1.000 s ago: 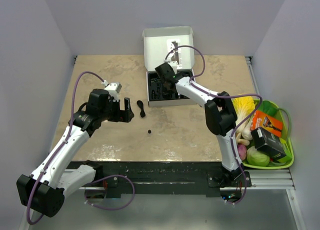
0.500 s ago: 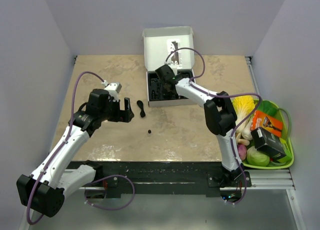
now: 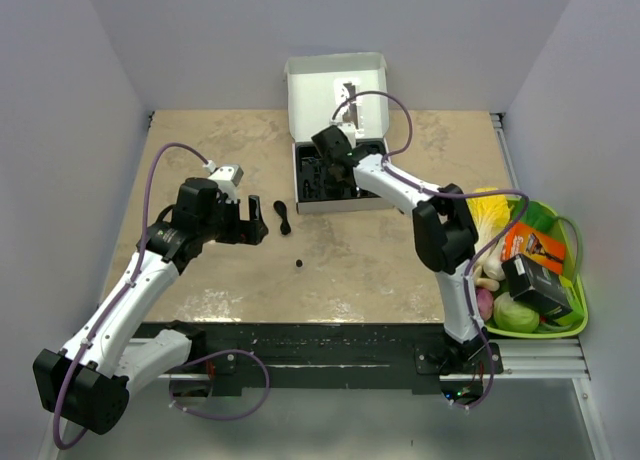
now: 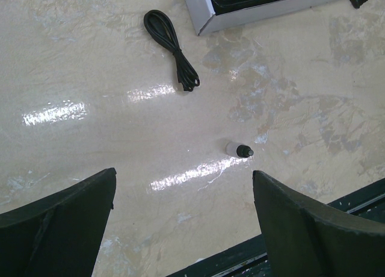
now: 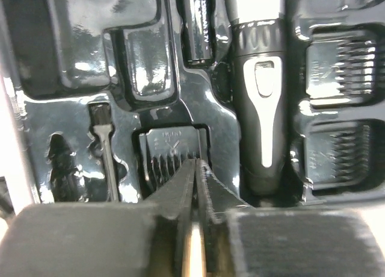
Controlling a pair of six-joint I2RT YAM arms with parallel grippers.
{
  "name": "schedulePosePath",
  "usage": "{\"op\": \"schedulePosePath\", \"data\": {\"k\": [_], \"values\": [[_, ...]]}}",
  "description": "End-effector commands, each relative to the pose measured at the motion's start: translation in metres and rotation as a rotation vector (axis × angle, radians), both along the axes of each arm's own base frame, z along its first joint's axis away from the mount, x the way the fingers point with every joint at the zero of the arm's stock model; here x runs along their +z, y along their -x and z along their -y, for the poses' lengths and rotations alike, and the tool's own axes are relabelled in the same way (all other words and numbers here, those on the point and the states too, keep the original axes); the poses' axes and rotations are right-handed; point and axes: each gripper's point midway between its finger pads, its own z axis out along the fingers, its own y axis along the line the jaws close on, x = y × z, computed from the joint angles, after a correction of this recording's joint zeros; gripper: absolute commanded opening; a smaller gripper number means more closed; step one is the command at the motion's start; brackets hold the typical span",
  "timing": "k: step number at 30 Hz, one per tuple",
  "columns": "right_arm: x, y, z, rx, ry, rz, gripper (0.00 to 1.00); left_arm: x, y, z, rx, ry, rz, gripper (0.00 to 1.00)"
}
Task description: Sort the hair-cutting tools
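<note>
Left wrist: cord looks limp, light; pinch its bunched middle. Left gripper gapes; right gripper closed, empty.

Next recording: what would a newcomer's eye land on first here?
The open white box at the table's far middle stands out, a clipper lying in its black tray and the right end effector shut over that tray. On the left, the open left end effector hangs over a coiled black cord and a tiny bottle.
</note>
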Motion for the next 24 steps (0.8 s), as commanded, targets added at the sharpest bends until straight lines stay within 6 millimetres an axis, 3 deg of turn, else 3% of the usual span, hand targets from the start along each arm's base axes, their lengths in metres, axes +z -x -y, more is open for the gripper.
{"op": "schedulePosePath", "data": {"k": [1,2,6,10,13,14,16,20,24], "values": [[0.095,-0.004,0.006,-0.019,-0.066,0.160,0.15,0.019,-0.006,0.003,-0.008,0.022,0.059,1.00],[0.101,-0.005,0.011,-0.030,-0.062,0.170,0.24,0.021,-0.006,0.003,-0.009,0.023,0.062,1.00],[0.116,0.000,0.038,-0.072,-0.065,0.175,0.34,0.027,-0.005,0.004,-0.012,0.028,0.073,1.00],[0.115,0.005,0.087,-0.150,-0.046,0.157,0.44,0.033,-0.003,0.002,-0.013,0.028,0.085,1.00],[0.108,0.014,0.123,-0.211,-0.029,0.137,0.49,0.037,-0.001,0.003,-0.019,0.033,0.094,1.00],[0.096,0.020,0.134,-0.225,-0.010,0.113,0.51,0.037,-0.001,0.002,-0.017,0.030,0.093,1.00],[0.099,0.023,0.157,-0.280,0.005,0.119,0.52,0.039,0.000,0.003,-0.022,0.035,0.095,1.00],[0.074,0.036,0.189,-0.335,0.035,0.060,0.54,0.042,0.002,0.003,-0.025,0.038,0.097,1.00],[0.049,0.042,0.206,-0.363,0.045,0.007,0.58,0.047,0.003,0.003,-0.031,0.042,0.111,1.00]]}}
